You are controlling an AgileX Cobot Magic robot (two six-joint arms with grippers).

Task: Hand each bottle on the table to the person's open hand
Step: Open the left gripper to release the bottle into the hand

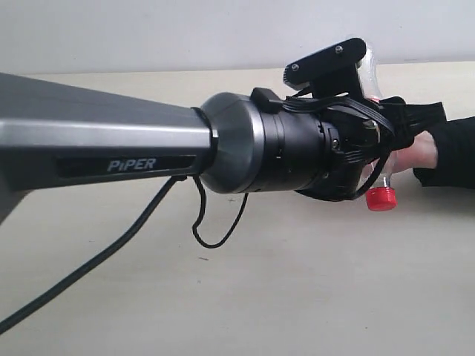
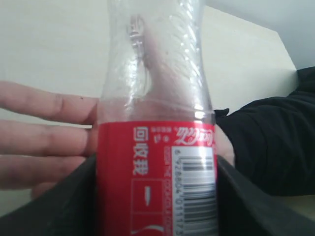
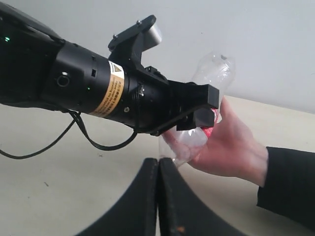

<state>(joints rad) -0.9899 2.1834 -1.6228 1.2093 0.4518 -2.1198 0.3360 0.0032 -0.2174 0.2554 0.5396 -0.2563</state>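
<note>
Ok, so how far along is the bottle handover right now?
Done: no other bottle shows on the pale beige table, so the others may already be handed over. In hand: the left gripper clamps the small clear plastic bottle with red label against the person's open hand. Left: opening the jaws to release it. The right gripper is shut, empty.

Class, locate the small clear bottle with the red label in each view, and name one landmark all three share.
Exterior: bottle right of centre, mostly hidden, red cap lowest.
Left wrist: bottle fills the picture's middle.
Right wrist: bottle right of picture centre, base uppermost.
Shared landmark: the person's hand.
</note>
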